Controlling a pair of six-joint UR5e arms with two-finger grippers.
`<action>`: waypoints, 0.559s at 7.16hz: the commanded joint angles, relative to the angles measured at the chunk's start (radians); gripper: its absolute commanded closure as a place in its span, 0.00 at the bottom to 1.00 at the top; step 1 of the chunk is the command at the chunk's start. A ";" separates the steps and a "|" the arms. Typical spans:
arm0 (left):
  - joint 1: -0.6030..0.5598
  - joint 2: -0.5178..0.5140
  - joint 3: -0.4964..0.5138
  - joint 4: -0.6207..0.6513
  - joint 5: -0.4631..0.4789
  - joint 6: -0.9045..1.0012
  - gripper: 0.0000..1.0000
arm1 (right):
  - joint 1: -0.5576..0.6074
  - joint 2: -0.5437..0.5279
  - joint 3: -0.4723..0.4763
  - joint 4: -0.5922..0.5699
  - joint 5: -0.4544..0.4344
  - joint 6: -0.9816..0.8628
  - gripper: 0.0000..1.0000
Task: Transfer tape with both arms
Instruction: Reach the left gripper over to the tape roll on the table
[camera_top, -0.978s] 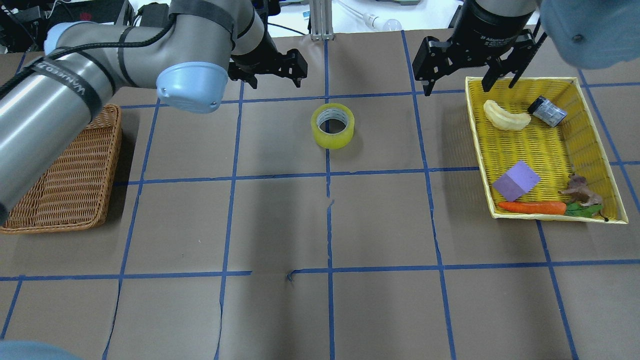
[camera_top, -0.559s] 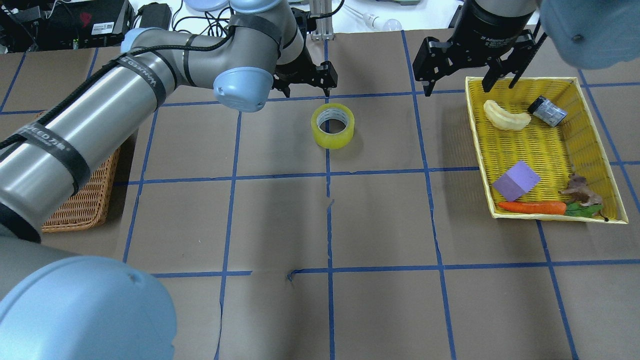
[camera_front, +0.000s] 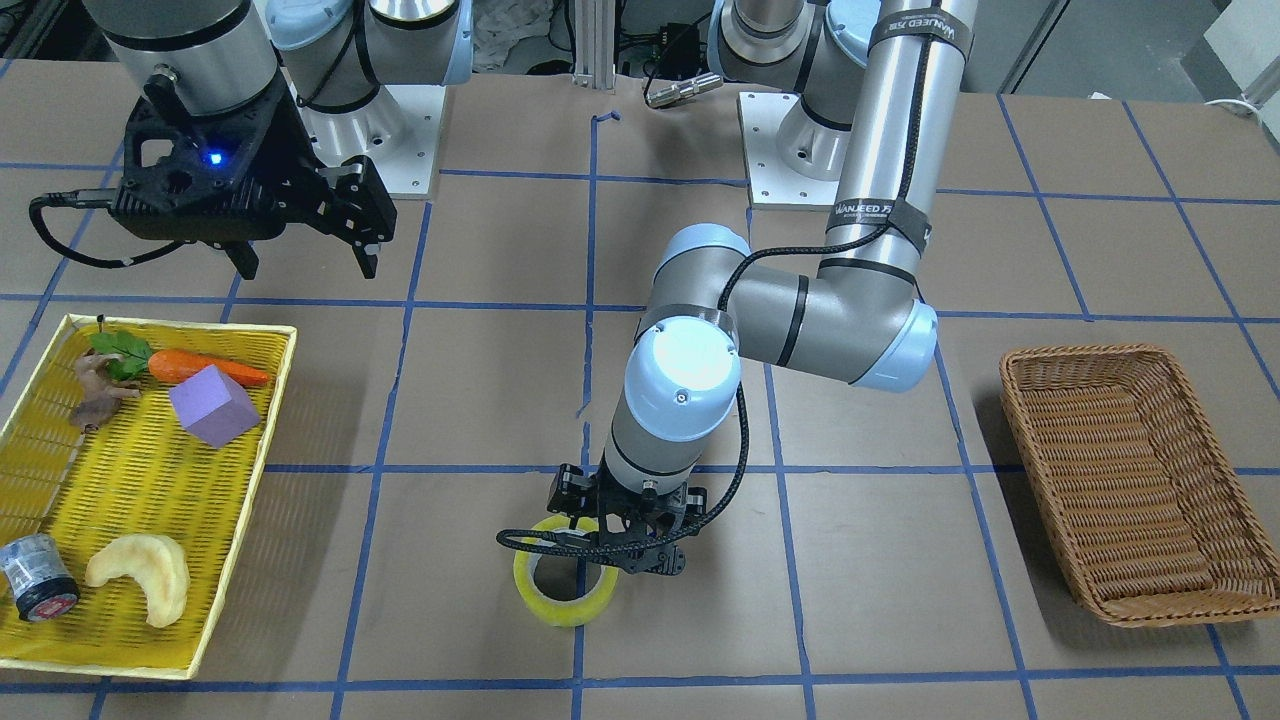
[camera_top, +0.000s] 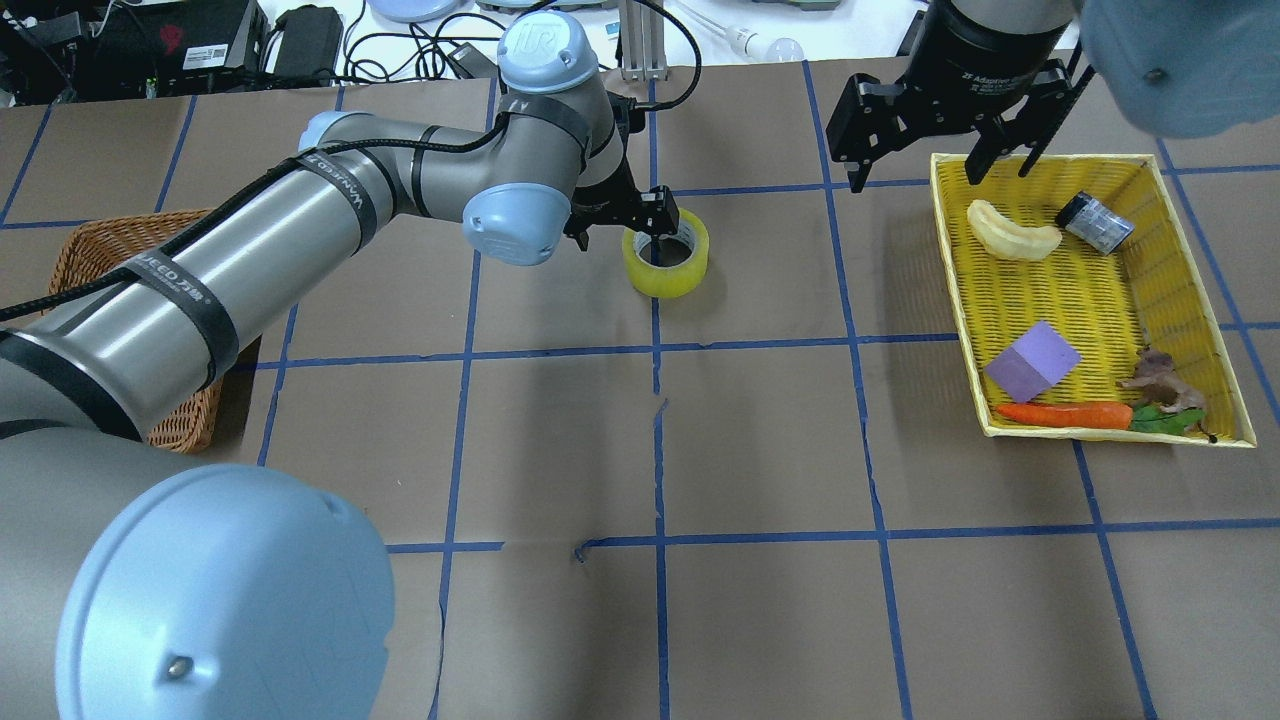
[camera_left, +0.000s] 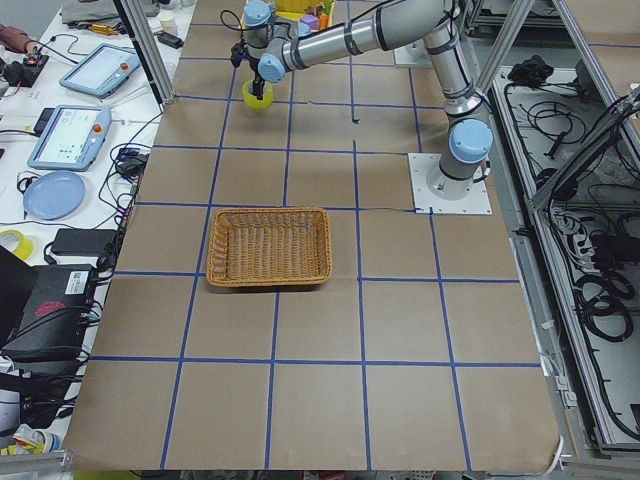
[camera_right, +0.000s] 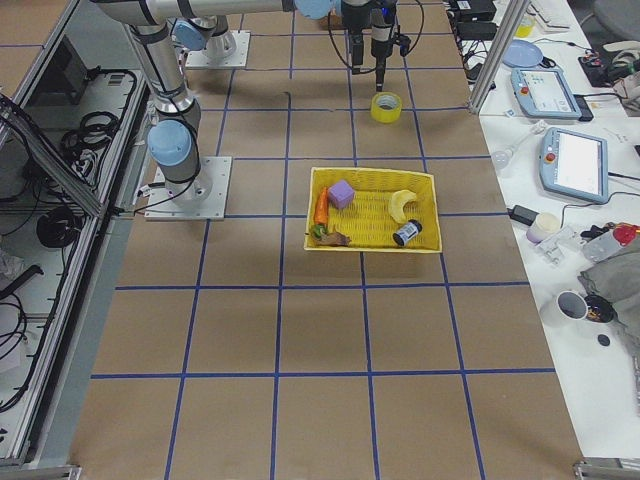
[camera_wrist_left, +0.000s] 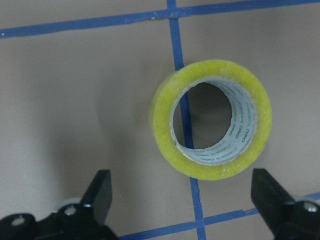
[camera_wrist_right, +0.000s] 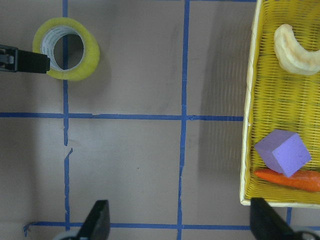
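Note:
The tape (camera_top: 665, 268) is a yellow-green roll lying flat, hole up, on the brown table at mid-back; it also shows in the front view (camera_front: 566, 604), the left wrist view (camera_wrist_left: 212, 167) and the right wrist view (camera_wrist_right: 75, 70). My left gripper (camera_top: 625, 222) is open and hovers just above the roll's left rim; in its wrist view (camera_wrist_left: 182, 200) the roll lies just beyond the gap between the fingers, nothing held. My right gripper (camera_top: 935, 150) is open and empty, high above the table between the tape and the yellow tray, also in the front view (camera_front: 305, 262).
A yellow tray (camera_top: 1090, 158) at the right holds a pale banana piece (camera_top: 1012, 232), a small grey can (camera_top: 1095, 222), a purple cube (camera_top: 1033, 361), a carrot (camera_top: 1065, 414) and a brown figure. A wicker basket (camera_front: 1140, 480) sits at the left, partly under my left arm.
My left arm has swung right and come down, bringing its open gripper from the table's back-left to just over the tape. The right arm and the tape have not moved.

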 joint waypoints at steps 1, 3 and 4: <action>0.002 -0.044 0.018 0.063 0.002 0.000 0.00 | 0.000 0.002 -0.002 -0.002 0.000 0.000 0.00; 0.002 -0.096 0.076 0.063 0.002 0.000 0.00 | 0.000 0.000 -0.002 -0.002 0.003 0.000 0.00; 0.002 -0.110 0.079 0.063 0.002 0.000 0.00 | 0.000 0.002 0.000 0.000 0.003 0.000 0.00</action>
